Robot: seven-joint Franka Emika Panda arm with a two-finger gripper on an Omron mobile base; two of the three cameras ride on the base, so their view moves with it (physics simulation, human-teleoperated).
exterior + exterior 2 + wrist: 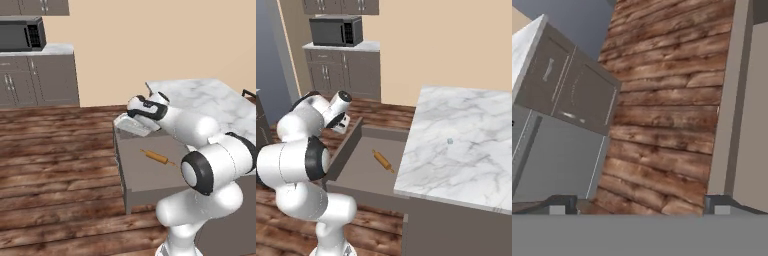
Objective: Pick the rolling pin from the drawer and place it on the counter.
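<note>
The wide shallow grey-brown box drawer (368, 172) stands pulled out from under the large white grey-veined marble bench (466, 140), so the opening step looks done. The small slim orange-tan wooden rolling pin (156, 157) lies untouched on the drawer floor, slanted, near the side that runs under the bench edge and roughly midway along the drawer's length. Picking it up and setting it on the bench are both left to do.

The white arm's claw (342, 123) hangs just outside the drawer's front panel, over the brown plank floor (662, 100), well apart from the pin. In the hand view its two dark fingertips (559, 204) sit far apart at the bottom corners, so the claw is spread wide with nothing between them.

As for room, the drawer walls are low and nothing else lies beside the pin, so a descent from above seems unobstructed. The bench overhang near the pin is the edge to mind when lifting. The marble top offers broad bare surface for the placement.
</note>
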